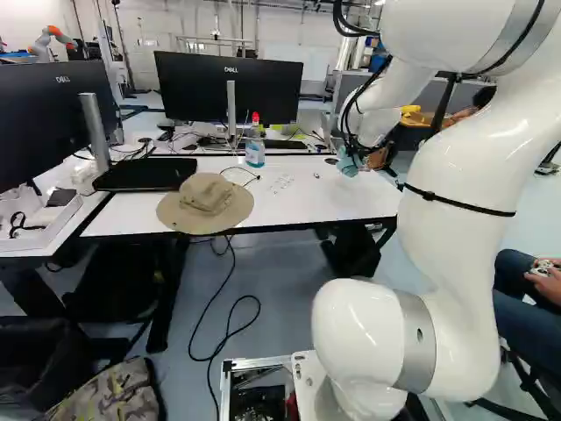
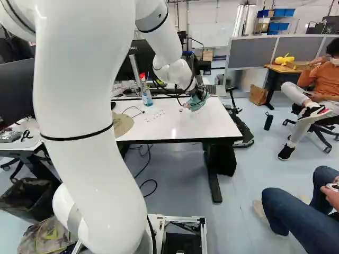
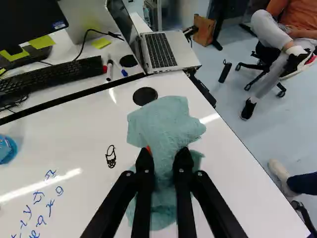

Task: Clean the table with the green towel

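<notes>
In the right base view my gripper [image 2: 200, 93] is low over the white table [image 2: 175, 124], with the green towel [image 2: 196, 103] at its tip. The wrist view shows the gripper [image 3: 164, 157] shut on the towel [image 3: 161, 124], whose cloth bunches between both fingers and spreads ahead of and below them. Whether all of the towel touches the table I cannot tell. A small black drawing [image 3: 111, 156] lies beside the towel on the tabletop, and blue handwriting [image 3: 41, 206] is farther to that same side.
A spray bottle [image 1: 255, 147] and a tan hat [image 1: 207, 203] are on the table. Behind stand a monitor [image 1: 230, 88], a keyboard [image 3: 54, 77] and an open laptop [image 3: 161, 49]. Cables [image 1: 230, 324] trail over the floor. Another robot [image 1: 51, 40] stands far back.
</notes>
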Controlling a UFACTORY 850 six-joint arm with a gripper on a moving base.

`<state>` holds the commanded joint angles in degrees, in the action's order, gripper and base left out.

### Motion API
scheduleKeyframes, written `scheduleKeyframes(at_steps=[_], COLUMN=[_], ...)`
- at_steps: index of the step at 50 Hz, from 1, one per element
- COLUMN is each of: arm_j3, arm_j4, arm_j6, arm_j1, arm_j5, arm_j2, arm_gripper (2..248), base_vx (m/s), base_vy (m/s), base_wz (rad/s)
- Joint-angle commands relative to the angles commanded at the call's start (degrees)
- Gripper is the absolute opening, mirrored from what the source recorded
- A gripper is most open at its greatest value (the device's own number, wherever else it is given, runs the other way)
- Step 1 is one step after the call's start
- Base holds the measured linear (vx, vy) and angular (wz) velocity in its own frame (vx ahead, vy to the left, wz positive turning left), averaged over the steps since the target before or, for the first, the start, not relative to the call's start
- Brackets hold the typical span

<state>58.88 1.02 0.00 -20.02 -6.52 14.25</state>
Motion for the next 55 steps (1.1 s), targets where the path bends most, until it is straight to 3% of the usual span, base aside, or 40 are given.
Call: scheduleKeyframes(at_steps=[39,55], arm_j3=[2.64,3.0], arm_j4=[0.0,0.0], arm_j6=[0.0,0.0], arm_j1=[6.54,7.43], arm_j5=[-1.14,-1.86], arm_j2=[2.26,3.98], arm_gripper=[50,50], base_vx=[0.0,0.0], base_vy=[0.0,0.0], base_wz=[0.0,0.0])
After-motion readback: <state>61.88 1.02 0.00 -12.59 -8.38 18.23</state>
